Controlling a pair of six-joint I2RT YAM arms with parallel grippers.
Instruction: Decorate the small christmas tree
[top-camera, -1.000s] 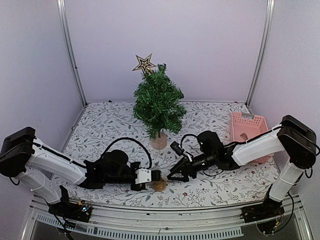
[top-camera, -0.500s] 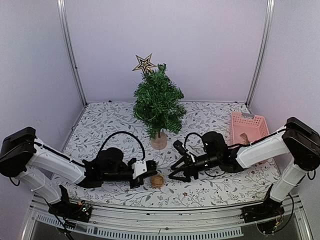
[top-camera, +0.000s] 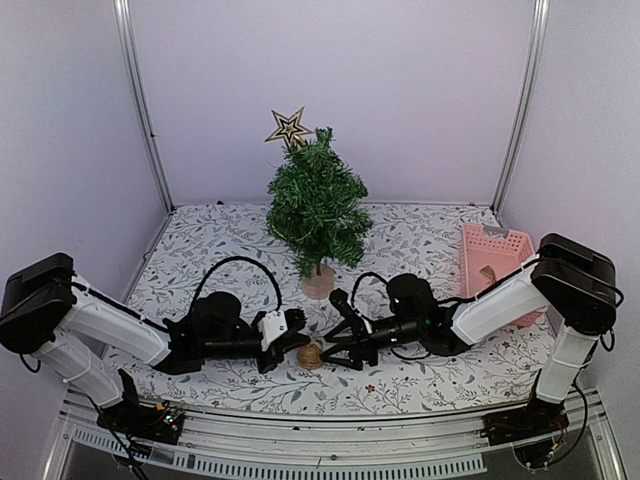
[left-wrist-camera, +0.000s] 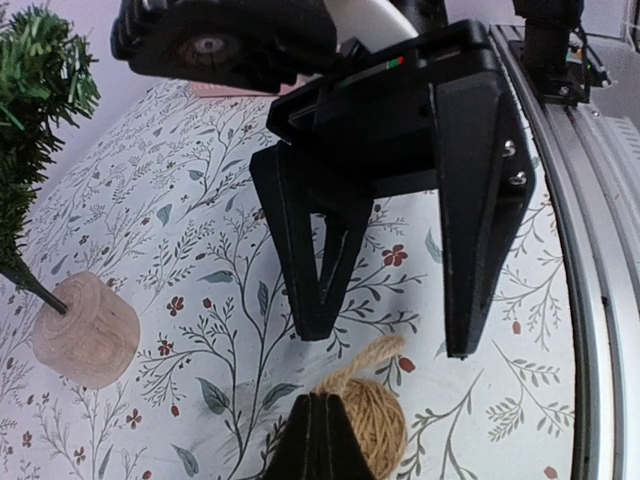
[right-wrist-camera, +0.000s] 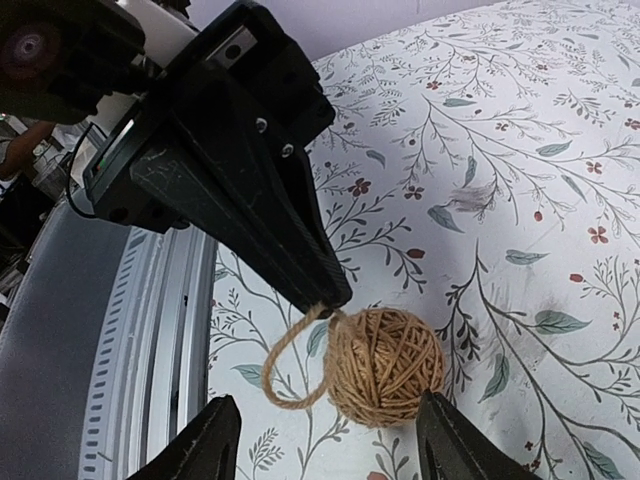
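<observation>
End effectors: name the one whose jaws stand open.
The right end effector: its jaws are spread wide, facing the twine ball, while the left end effector is shut, tip at the ball's loop.

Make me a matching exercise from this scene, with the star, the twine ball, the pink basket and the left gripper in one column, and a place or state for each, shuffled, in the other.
Column one
1. star
2. twine ball
3. pink basket
4. left gripper

Column two
A. shut
B. at the right edge of the table
C. at the top of the christmas tree
D. hanging from the left gripper, in front of the tree

Pairs: 1-C, 2-D, 3-B, 4-A
</observation>
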